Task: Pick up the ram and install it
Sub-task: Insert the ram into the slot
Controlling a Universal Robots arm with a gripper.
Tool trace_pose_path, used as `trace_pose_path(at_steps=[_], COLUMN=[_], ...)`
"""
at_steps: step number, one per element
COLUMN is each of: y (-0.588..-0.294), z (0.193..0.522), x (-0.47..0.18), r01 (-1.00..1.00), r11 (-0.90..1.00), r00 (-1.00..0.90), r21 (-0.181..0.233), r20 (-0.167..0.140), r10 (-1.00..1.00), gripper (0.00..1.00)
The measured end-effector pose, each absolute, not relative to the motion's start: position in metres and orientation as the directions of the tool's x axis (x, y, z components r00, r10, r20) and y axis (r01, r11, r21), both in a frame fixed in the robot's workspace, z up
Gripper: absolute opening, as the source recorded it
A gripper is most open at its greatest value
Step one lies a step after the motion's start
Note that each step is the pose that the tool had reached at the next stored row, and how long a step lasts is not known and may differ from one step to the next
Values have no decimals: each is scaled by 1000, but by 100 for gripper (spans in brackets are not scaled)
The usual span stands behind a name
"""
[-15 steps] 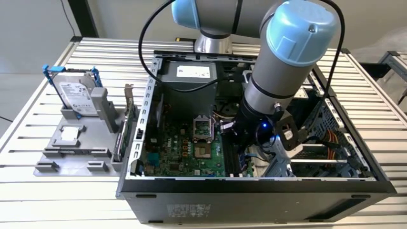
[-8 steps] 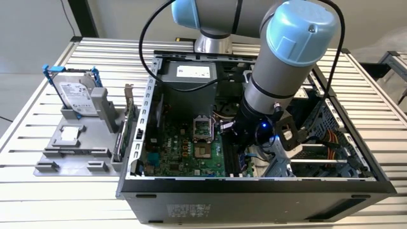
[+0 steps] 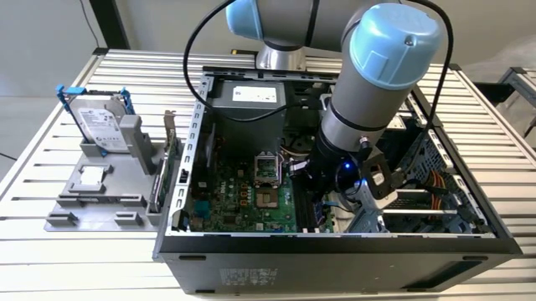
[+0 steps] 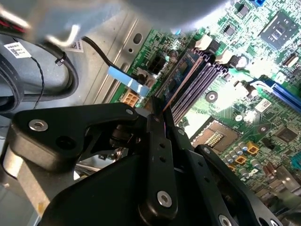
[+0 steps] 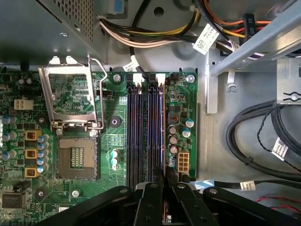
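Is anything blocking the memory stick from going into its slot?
Nothing visible does. The black fingers pinch the thin dark green ram just above the long dark empty slots on the green motherboard.

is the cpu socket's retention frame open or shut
Open. In the first wrist view the metal retention frame is swung up off the CPU socket, leaving its contact grid bare.

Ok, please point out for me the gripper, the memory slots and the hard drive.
gripper (image 5: pixel 165 176): first wrist view, midway between the fingertips.
memory slots (image 5: pixel 146 127): first wrist view, middle of the slot bank.
hard drive (image 3: pixel 99 125): exterior view, its labelled face.
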State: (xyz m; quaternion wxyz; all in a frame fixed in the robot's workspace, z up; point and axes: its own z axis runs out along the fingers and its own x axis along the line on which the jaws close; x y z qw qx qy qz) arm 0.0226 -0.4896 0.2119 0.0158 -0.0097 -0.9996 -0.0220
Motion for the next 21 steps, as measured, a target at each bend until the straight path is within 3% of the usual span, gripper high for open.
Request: trace_pose_path(at_steps=[21], y=[-490], z=[215], x=[22], r01=[20], r11=[999], r00=[-999], r21=[33], r20=[32], r10=[19], gripper=[0])
